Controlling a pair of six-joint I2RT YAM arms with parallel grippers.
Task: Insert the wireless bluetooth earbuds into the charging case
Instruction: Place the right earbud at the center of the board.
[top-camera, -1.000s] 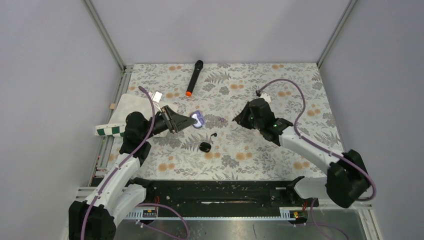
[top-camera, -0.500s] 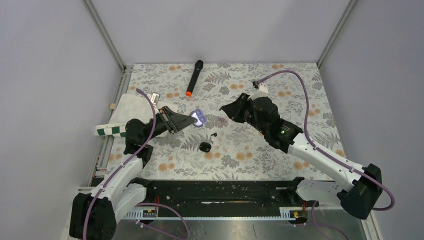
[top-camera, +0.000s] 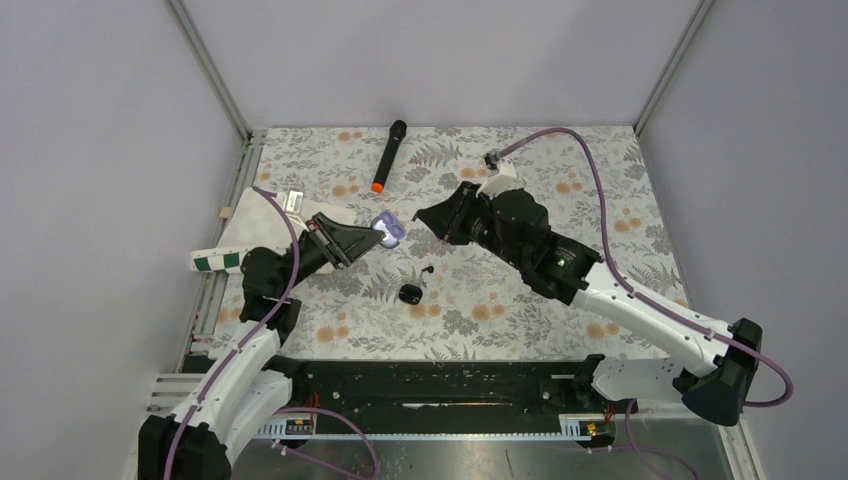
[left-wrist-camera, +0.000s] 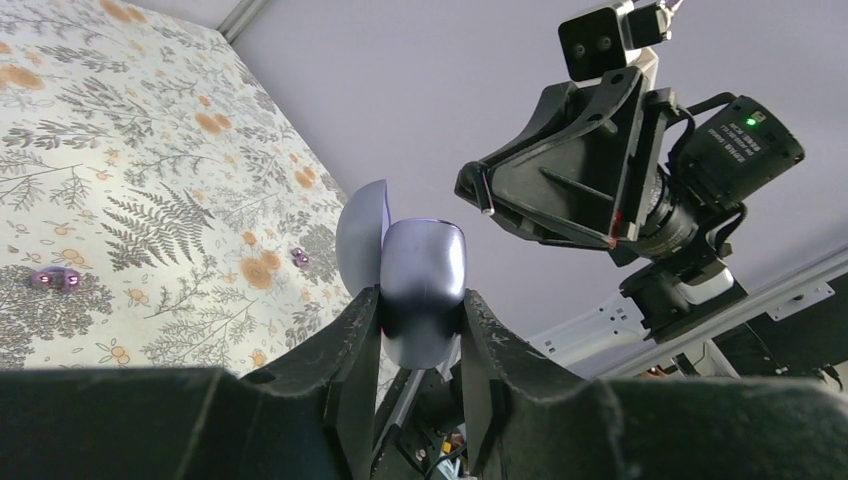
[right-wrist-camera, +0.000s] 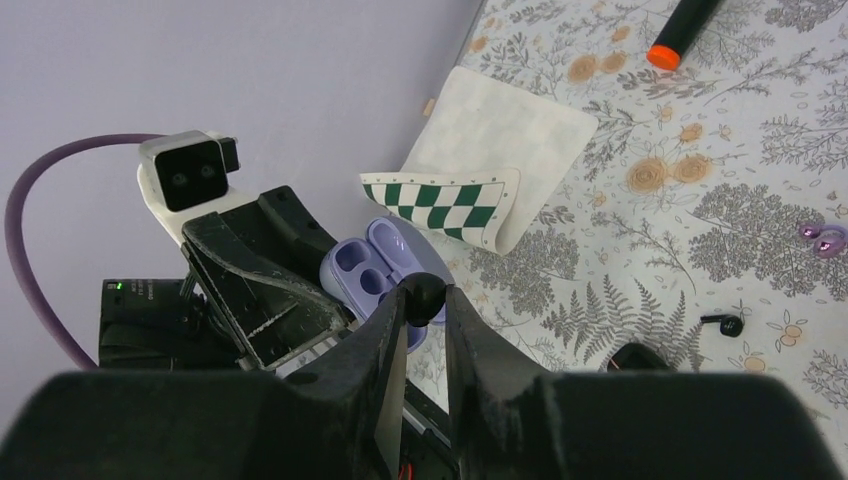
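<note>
We see the left claw squeezing the purple charging case, up off the surface. Its long side sticks straight out past the fingers. The lid is open and the holes face the right claw, which pinches a black earbud just beside the case.

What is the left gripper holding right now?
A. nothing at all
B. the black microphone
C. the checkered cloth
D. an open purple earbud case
D: the left gripper is closed on the purple case, whose lid stands open, while the microphone and the checkered cloth lie on the table.
</note>
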